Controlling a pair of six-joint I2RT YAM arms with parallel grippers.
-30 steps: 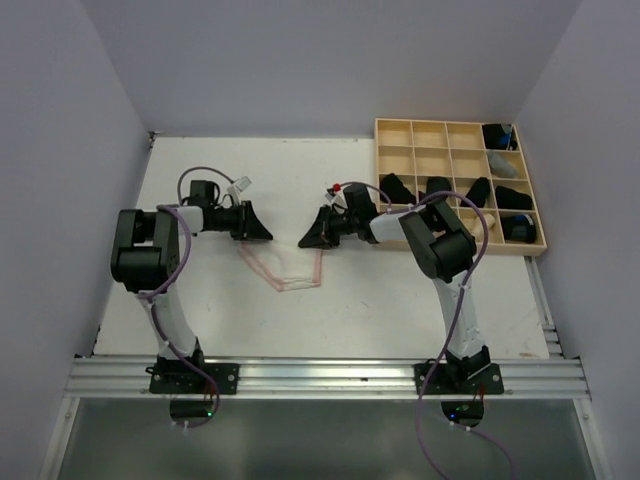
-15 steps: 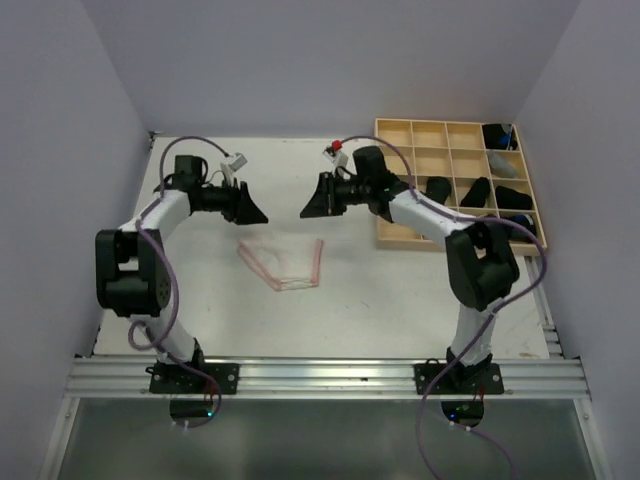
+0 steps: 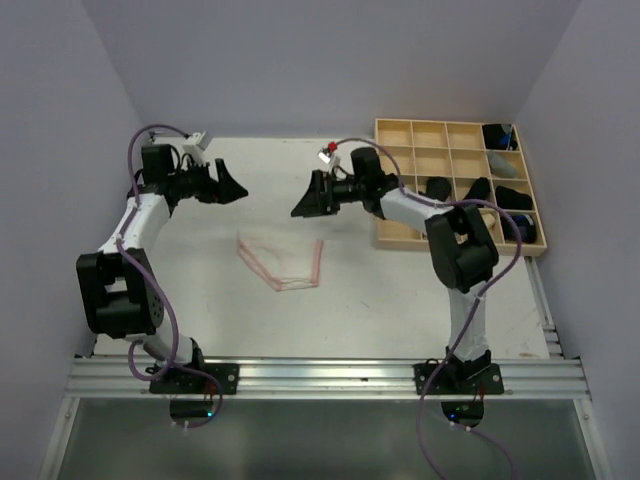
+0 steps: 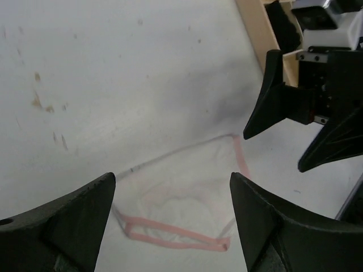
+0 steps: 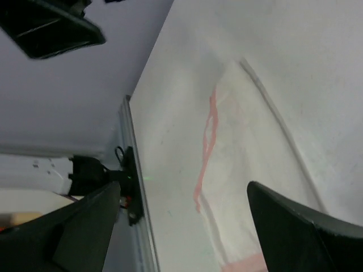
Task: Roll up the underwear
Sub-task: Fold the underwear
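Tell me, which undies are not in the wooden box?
The white pair with pink edges, lying flat on the table. All the black ones sit in the little squares of the box.

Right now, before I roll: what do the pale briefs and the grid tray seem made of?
The briefs: thin soft cloth, matte, whitish with pink edging; it lies limp and flat. The grid tray: probably pale bare wood, going by its tan, matte thin dividers; grain is too small to see.
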